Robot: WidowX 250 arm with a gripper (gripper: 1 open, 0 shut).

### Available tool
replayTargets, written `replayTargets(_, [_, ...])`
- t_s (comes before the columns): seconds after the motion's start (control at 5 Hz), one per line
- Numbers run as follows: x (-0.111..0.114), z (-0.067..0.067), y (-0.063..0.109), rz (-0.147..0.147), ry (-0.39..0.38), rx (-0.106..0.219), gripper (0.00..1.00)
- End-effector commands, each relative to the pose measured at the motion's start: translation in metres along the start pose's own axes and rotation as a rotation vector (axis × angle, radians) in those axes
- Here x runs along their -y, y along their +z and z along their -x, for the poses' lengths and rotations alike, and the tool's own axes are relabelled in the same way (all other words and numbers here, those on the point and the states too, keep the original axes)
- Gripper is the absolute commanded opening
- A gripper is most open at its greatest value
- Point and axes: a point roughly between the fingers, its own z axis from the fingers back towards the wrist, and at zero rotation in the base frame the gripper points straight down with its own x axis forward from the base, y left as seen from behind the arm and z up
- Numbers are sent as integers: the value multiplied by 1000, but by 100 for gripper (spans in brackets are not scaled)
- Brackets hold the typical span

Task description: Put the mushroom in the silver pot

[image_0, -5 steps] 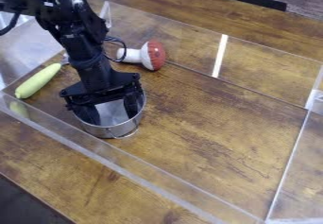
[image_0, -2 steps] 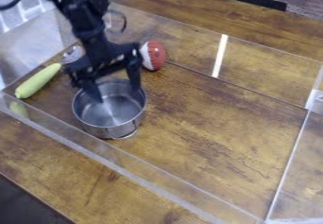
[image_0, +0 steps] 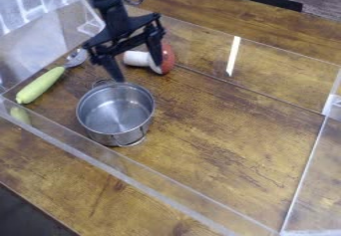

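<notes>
The mushroom (image_0: 158, 60) lies on its side on the wooden table, red cap to the right and whitish stem pointing left. My gripper (image_0: 130, 59) hangs open just over it, one finger (image_0: 102, 65) left of the stem and the other (image_0: 159, 51) by the cap, nothing held. The silver pot (image_0: 115, 114) stands empty in front of the mushroom, below the gripper in the picture.
A silver spoon with a thick yellow-green handle lies at the left, beside the pot. A low clear plastic wall (image_0: 200, 202) borders the work area along the front and sides. A bright light streak (image_0: 232, 57) reflects off the table at the right.
The gripper has risen from the pot and moved back and right, from above the pot's rim to over the mushroom. It stayed open. The mushroom and pot have not moved.
</notes>
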Motion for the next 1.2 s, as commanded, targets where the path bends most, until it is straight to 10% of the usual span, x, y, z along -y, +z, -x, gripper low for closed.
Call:
replayTargets(0.0, [37, -2, 26, 53, -24, 53, 100])
replayTargets(1.0, [27, -25, 22, 79, 123, 208, 100])
